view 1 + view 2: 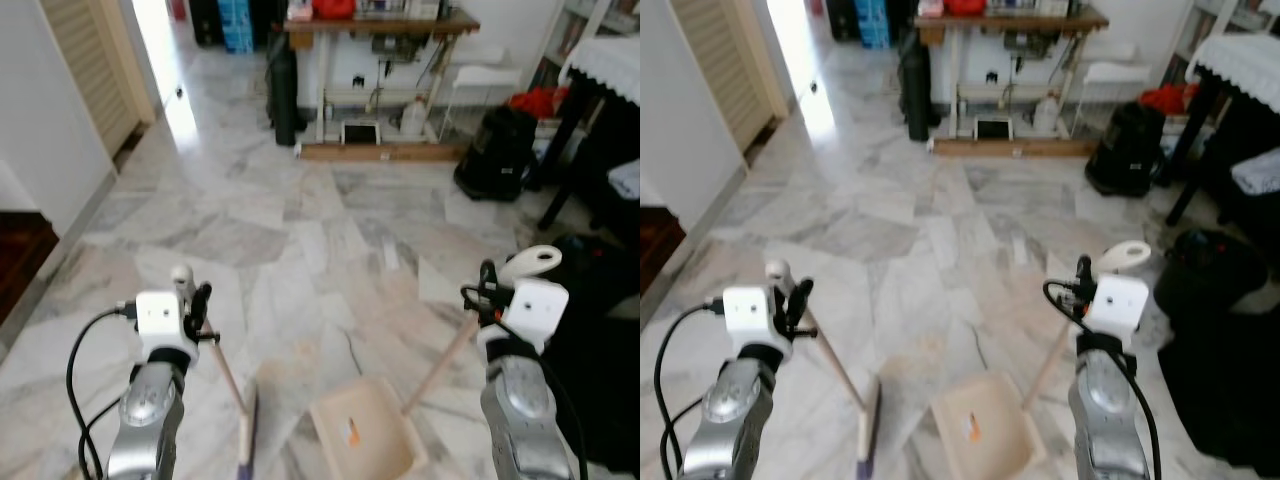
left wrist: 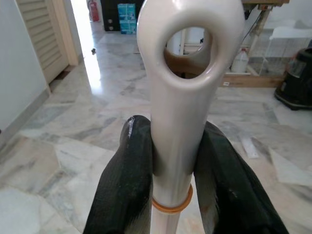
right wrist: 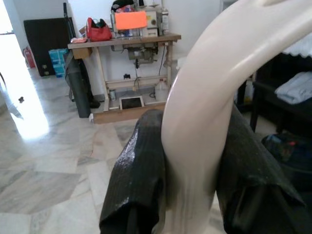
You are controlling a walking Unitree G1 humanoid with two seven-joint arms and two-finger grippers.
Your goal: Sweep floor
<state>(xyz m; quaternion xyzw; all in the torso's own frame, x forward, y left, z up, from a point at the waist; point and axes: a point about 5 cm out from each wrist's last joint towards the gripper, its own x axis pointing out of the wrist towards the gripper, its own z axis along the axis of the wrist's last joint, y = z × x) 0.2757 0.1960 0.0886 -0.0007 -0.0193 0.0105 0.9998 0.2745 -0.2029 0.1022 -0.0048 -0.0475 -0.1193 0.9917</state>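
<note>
Broom (image 1: pixel 246 425) slants down from the left gripper (image 1: pixel 198 310), its fingers (image 2: pixel 127 185) clamped on the handle, bristles beside the dustpan (image 1: pixel 362 438) the right gripper (image 1: pixel 487 290) grips, angled for sweeping

The floor (image 1: pixel 300 230) is grey-veined white marble. The dustpan (image 1: pixel 362 430) is cream with an orange mark. The broom handle (image 2: pixel 180 97) is glossy cream, between black fingers (image 2: pixel 124 180).

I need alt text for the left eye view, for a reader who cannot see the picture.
The left claw holds a broom by its handle and the right claw holds the handle of a beige dustpan, both resting on the marble floor in front of the robot. A wooden table stands at the far wall.
</note>
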